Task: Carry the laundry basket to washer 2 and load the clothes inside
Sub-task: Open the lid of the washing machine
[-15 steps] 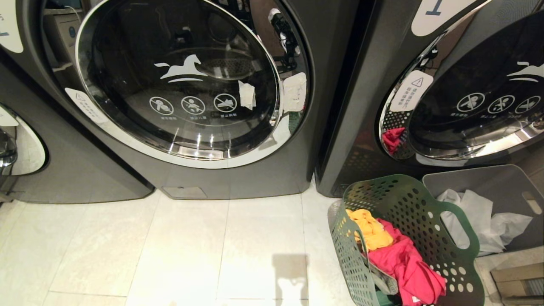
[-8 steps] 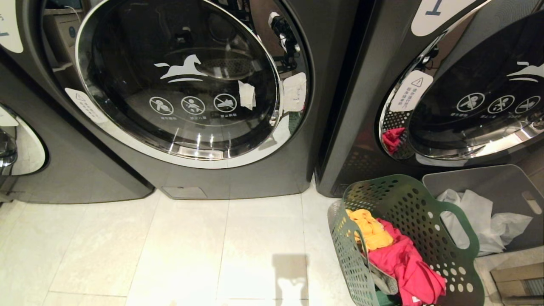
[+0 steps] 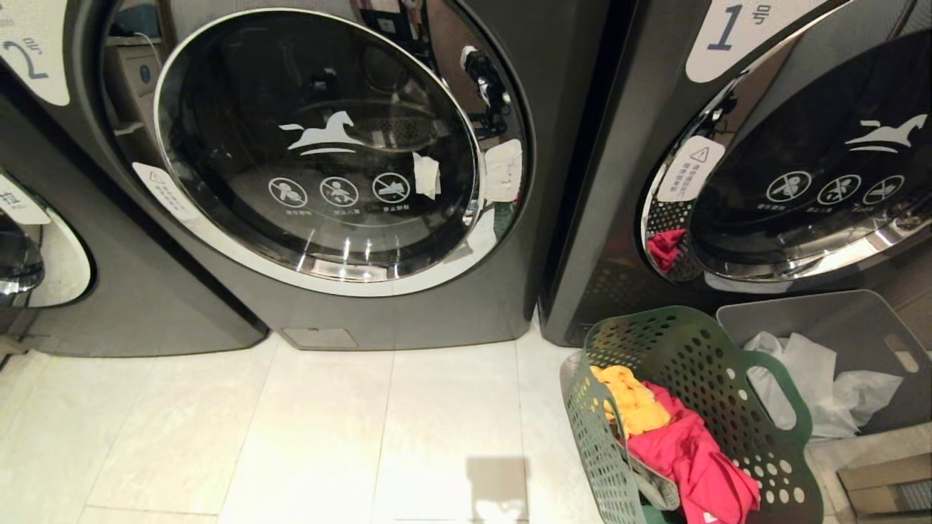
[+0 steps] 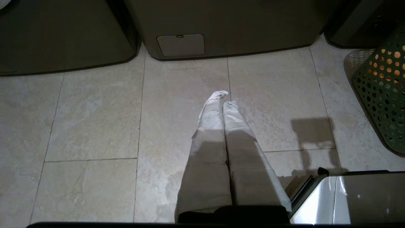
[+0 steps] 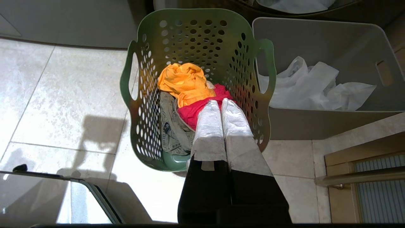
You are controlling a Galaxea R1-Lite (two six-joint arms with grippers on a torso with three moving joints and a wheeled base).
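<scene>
While basket (image 3: pixel 692 415) w/ clothes (image 5: pixel 190 91) sits by washer 1 (image 3: pixel 728 145), not washer 2 (image 3: pixel 320 145): carry pending. Left gripper (image 4: pixel 223 101), right gripper (image 5: pixel 221 104) both closed, empty.

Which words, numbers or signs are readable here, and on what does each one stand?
"2": white label on washer 2.
"1": white label on the right-hand washer.
Horse logo, three round prohibition signs: both glass doors.
Triangle warning stickers, captions under signs: too small to read.

Left claw (image 4: pixel 223 100), right claw (image 5: pixel 220 106): long tapered fingers, white wrap, black bases.
</scene>
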